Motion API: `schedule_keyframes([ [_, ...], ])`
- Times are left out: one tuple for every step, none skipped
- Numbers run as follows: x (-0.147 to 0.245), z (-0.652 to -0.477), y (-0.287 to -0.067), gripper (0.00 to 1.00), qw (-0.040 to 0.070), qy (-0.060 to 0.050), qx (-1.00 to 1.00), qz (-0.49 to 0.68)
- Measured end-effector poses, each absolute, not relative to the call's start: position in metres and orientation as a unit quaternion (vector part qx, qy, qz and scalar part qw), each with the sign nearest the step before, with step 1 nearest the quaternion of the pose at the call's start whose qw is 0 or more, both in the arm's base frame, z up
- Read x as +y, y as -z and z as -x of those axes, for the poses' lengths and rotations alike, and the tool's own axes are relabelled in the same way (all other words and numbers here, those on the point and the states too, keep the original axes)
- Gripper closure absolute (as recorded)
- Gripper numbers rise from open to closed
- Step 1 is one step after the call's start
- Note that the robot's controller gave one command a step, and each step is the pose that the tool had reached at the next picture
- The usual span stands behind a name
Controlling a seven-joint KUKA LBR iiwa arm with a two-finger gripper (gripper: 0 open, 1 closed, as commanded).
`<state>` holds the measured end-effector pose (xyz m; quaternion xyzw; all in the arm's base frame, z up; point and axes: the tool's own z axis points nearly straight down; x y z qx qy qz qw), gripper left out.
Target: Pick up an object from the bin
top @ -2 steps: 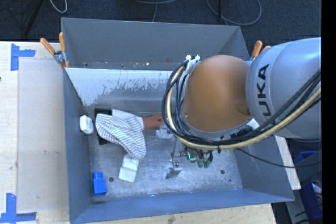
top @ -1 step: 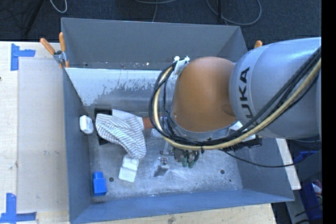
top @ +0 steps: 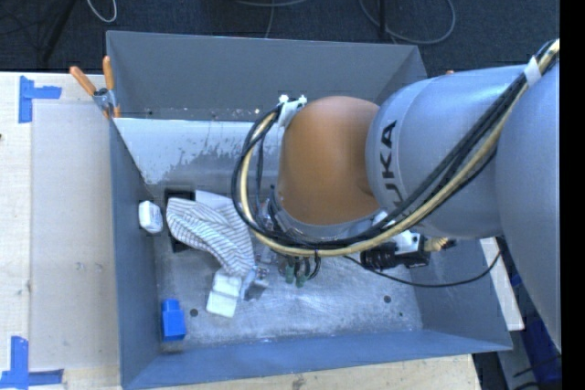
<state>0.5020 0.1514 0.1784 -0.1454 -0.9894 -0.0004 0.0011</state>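
Arm (top: 439, 160), orange wrist cover (top: 324, 160) and looped cables hang low over the middle of the grey bin (top: 128, 306), hiding most of the pincer (top: 259, 281); cannot tell whether it is released or clenched, and nothing can be seen in its grasp. Nearest candidate: striped cloth (top: 208, 231), crumpled on the bin floor left of centre, its lower tail running down to the pincer. White block (top: 223, 299) lies just beside that tail. Blue block (top: 172, 320) sits well apart near the front-left corner, small white piece (top: 151, 216) by the left wall. Risks, as judged: closing here may catch only a thin fold of the tail, which could slip on lifting; the trailing cloth may drag or flip the white block; a pinch taking cloth and block together would be unstable.
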Motion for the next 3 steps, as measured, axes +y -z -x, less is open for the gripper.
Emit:
schedule_keyframes([
  [0.169,-0.522,-0.093,1.00,0.002,0.000,-0.999,0.039],
  [0.169,-0.522,-0.093,1.00,0.001,0.000,-0.999,0.040],
  [0.164,-0.516,-0.120,1.00,0.002,-0.001,-0.999,0.046],
])
